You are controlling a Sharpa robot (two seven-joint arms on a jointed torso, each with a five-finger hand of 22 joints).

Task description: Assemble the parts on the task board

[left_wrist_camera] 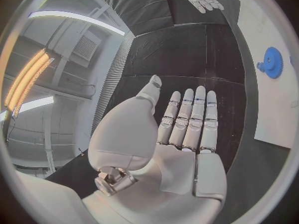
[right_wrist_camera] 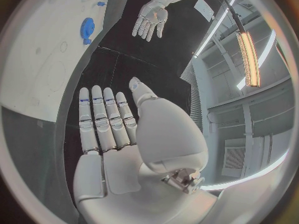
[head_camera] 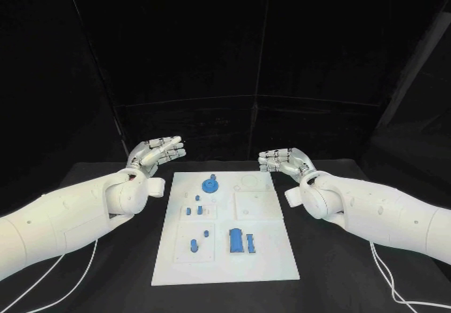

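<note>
Parts on the board, both my hands held flat above its far end

The blue parts (head_camera: 238,240) sit on the task board (head_camera: 225,270): a gear (head_camera: 210,185) between my two hands, small pegs and a larger block nearer my body. My left hand (head_camera: 156,153) and right hand (head_camera: 285,160) are spread and hold nothing. This fits a start or a finish alike. For any grasp, I would approach from above, fingers either side of the piece.

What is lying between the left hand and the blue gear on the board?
Nothing: the head view shows only bare black table and white task board between the left hand and the blue gear.
</note>
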